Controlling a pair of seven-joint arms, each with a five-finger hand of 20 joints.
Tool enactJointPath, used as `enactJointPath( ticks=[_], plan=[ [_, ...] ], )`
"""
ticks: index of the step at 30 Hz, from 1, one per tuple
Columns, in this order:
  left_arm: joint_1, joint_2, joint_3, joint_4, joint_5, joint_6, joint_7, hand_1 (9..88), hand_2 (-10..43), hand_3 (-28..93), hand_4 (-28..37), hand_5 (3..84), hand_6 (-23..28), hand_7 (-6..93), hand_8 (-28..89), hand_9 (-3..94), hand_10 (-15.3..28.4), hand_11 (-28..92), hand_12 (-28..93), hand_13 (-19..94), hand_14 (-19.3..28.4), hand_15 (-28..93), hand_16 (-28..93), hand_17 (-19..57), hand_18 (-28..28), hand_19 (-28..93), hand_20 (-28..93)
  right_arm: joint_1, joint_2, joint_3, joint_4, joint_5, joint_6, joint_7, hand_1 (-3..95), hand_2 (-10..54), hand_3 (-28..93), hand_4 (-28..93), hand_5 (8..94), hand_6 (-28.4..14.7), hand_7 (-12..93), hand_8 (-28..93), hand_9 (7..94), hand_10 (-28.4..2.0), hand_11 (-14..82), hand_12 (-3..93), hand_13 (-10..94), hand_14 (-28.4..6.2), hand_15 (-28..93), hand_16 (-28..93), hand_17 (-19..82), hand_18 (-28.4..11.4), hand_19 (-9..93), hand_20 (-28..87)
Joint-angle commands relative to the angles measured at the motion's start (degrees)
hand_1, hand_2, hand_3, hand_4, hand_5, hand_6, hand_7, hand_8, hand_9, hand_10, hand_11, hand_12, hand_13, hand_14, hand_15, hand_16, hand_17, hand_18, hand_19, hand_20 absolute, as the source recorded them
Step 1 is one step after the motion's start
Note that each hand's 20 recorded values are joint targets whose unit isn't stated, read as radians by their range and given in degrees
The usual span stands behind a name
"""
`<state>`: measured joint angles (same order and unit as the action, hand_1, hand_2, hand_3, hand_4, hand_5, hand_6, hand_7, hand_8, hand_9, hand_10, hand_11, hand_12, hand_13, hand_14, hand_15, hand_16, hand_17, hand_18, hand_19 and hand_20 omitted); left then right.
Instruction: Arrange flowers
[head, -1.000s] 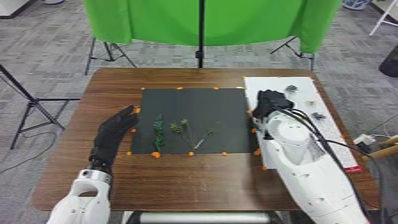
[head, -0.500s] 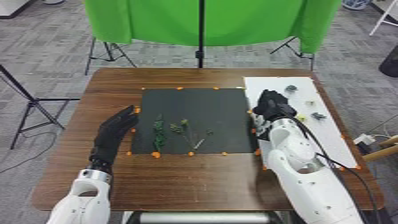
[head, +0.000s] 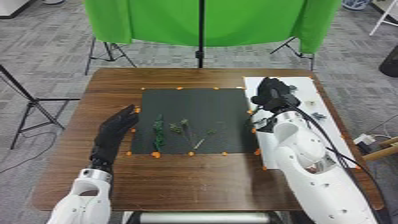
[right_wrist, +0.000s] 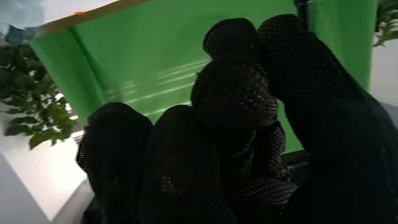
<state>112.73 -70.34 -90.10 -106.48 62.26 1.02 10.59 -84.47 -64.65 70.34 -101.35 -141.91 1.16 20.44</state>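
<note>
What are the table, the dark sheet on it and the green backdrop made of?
The table looks like wood, or a wood-look laminate: brown, with faint grain-like streaks. The dark sheet could be matt paper or thin felt; it lies flat and shows little shine. The green backdrop seems to be cloth, as it hangs in soft folds.

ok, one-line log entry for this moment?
arrange flowers | left hand open, beside black mat | right hand over white sheet | green stem on mat | flower head on sheet
</note>
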Motion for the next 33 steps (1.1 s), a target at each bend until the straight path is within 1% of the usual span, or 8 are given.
enactJointPath(
  ticks=[1, 2, 4, 5, 9, 13, 20, 33],
  plan=[
    [1.2, -1.19, 0.84, 0.73, 0.15, -0.58, -0.37, 20.7, -6.8, 67, -20.5, 42.2, 1.6, 7.7, -5, 42.6, 10.8, 10, 15, 33, 14.5, 9, 3, 3.9, 11.0, 1, 18, -0.4, 0.3, 0.6, -2.1, -4.2, -11.1, 2.7, 47.6, -9.5, 60, 7, 79.9, -2.8, 38, 26, 90.3, -9.2, 55.8, 25.0, 93, -3.0, 73, 35, 73, -11.5, 93, 70],
    [1.2, -1.22, 0.89, 0.73, 0.17, -0.57, -0.32, 20.7, -6.8, 67, -20.6, 42.2, 1.6, 7.7, -5, 42.6, 10.8, 9, 15, 33, 14.5, 9, 3, 3.9, 11.0, 1, 18, -0.3, 0.1, 1.1, -2.6, -3.6, -14.8, 3.8, 40.0, -9.3, 64, 3, 80.8, -2.7, 38, 17, 91.2, -9.7, 53.9, 25.2, 93, -3.4, 72, 35, 73, -11.5, 93, 70],
    [1.3, -1.18, 0.82, 0.69, 0.15, -0.51, -0.34, 20.7, -6.8, 67, -20.5, 42.2, 1.7, 7.8, -5, 42.6, 10.8, 9, 15, 33, 14.5, 9, 3, 3.9, 11.0, 1, 18, -0.4, 0.0, 1.3, -2.5, -3.0, -15.3, 5.1, 25.1, -3.0, 64, -3, 82.8, -3.5, 38, -4, 92.8, -10.7, 50.3, 25.4, 94, -4.2, 70, 35, 73, -11.8, 93, 69],
    [1.3, -1.19, 0.78, 0.71, 0.11, -0.52, -0.40, 20.8, -6.8, 67, -20.6, 42.3, 1.7, 7.8, -5, 42.6, 10.8, 10, 15, 33, 14.5, 9, 3, 3.9, 11.0, 1, 18, 0.0, -0.6, 2.0, -2.9, -3.0, -19.4, 7.1, 20.4, 1.4, 61, -5, 83.9, -4.2, 35, -5, 93.2, -10.9, 49.3, 25.5, 94, -4.4, 70, 34, 73, -12.1, 93, 68],
    [1.3, -1.24, 0.87, 0.69, 0.22, -0.59, -0.44, 20.7, -6.8, 67, -20.5, 42.2, 1.6, 7.8, -5, 42.6, 10.8, 10, 15, 33, 14.4, 9, 3, 3.9, 11.0, 1, 18, -0.3, -0.9, 3.0, -3.7, -2.3, -22.3, 9.2, 15.8, 6.5, 60, -7, 84.8, -4.9, 29, -4, 93.5, -11.1, 48.2, 25.7, 94, -4.5, 70, 34, 73, -12.3, 93, 68],
    [1.2, -1.19, 0.88, 0.77, 0.11, -0.51, -0.46, 20.7, -6.8, 67, -20.5, 42.3, 1.8, 7.8, -5, 42.6, 10.8, 10, 15, 33, 14.3, 9, 3, 3.9, 11.0, 1, 18, -0.4, -1.0, 3.3, -4.3, -1.7, -22.8, 10.6, 14.4, 10.0, 57, -8, 85.2, -5.2, 26, -4, 93.7, -11.7, 47.5, 25.6, 94, -4.7, 70, 33, 74, -12.3, 93, 68],
    [1.2, -1.42, 1.11, 0.78, 0.37, -0.98, -0.72, 20.6, -6.8, 67, -20.5, 42.3, 1.8, 7.8, -5, 42.6, 10.8, 9, 15, 33, 14.4, 9, 3, 3.9, 11.0, 1, 18, 1.7, -3.7, 2.7, -1.2, -0.3, -30.8, 15.1, 13.1, 13.8, 54, -8, 86.1, -5.9, 23, -4, 93.7, -12.6, 46.1, 24.9, 94, -4.9, 69, 33, 74, -11.7, 93, 66],
    [1.3, -1.30, 1.10, 0.71, 0.30, -1.17, -1.15, 20.7, -6.7, 67, -20.6, 42.3, 1.7, 7.8, -5, 42.6, 10.8, 9, 15, 33, 14.4, 9, 4, 3.8, 11.0, 1, 18, 4.1, -7.1, 1.9, 4.1, -4.1, -29.5, 14.1, 13.6, 14.6, 51, -9, 83.0, -7.0, 14, -5, 93.7, -13.3, 42.8, 25.1, 94, -5.0, 65, 32, 73, -11.3, 93, 61]
  ],
)
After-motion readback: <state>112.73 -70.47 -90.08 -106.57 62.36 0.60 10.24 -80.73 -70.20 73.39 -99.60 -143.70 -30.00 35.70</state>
